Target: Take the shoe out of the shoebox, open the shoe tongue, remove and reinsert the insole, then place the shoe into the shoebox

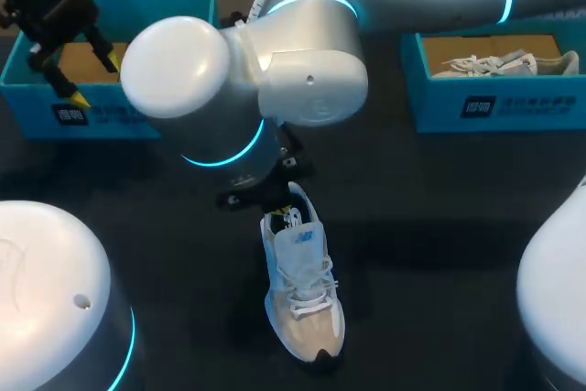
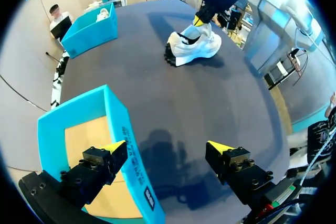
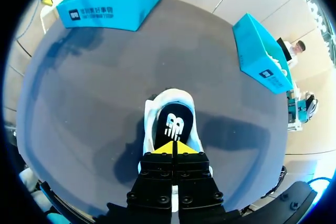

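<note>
A robotics lab; left arm (image 1: 46, 290) and right arm (image 1: 302, 61), ringed in glowing blue, hang over a dark round tabletop (image 1: 439, 226); left shoebox (image 1: 137, 121), right shoebox (image 1: 494, 107) and a white shoe (image 1: 302, 290) sit on it

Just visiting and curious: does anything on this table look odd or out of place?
Mildly: the white shoe stands alone mid-table, outside both shoeboxes, its black insole exposed, with the right gripper, fingers closed, at its heel. Nothing looks spilled or damaged.
</note>
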{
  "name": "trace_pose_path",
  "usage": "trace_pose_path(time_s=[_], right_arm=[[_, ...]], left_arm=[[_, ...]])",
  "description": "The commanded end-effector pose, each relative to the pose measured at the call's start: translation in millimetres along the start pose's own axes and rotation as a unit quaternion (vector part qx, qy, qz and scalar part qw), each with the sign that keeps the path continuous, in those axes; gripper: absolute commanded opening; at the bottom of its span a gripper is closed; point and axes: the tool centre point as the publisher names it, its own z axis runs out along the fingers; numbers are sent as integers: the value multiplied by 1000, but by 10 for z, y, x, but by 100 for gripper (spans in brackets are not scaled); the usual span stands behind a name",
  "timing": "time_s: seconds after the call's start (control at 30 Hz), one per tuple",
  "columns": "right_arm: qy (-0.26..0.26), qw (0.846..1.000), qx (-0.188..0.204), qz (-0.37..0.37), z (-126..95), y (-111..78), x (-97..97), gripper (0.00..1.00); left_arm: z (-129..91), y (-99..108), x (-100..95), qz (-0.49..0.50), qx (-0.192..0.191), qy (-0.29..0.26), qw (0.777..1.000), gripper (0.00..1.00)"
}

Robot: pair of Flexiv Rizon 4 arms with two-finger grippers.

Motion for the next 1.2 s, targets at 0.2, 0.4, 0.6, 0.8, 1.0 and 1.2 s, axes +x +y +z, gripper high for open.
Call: trace_pose_path(time_s=[0.2,0.4,0.6,0.8,1.0,1.2], right_arm=[[-8,1000,-13,15,200,-59,58,0],[-22,999,-21,16,369,-112,49,0],[-61,998,-23,12,422,-98,30,0],[-80,997,0,13,532,-93,4,0],[-88,996,23,23,680,-150,-5,0],[-108,993,34,35,739,-232,-20,0]], left_arm=[[6,-8,38,1,-2,-4,1000,100],[6,-8,38,1,-2,-4,1000,100],[6,-8,38,1,-2,-4,1000,100],[6,-8,38,1,-2,-4,1000,100],[6,-8,38,1,-2,-4,1000,100],[6,-8,38,1,-2,-4,1000,100]])
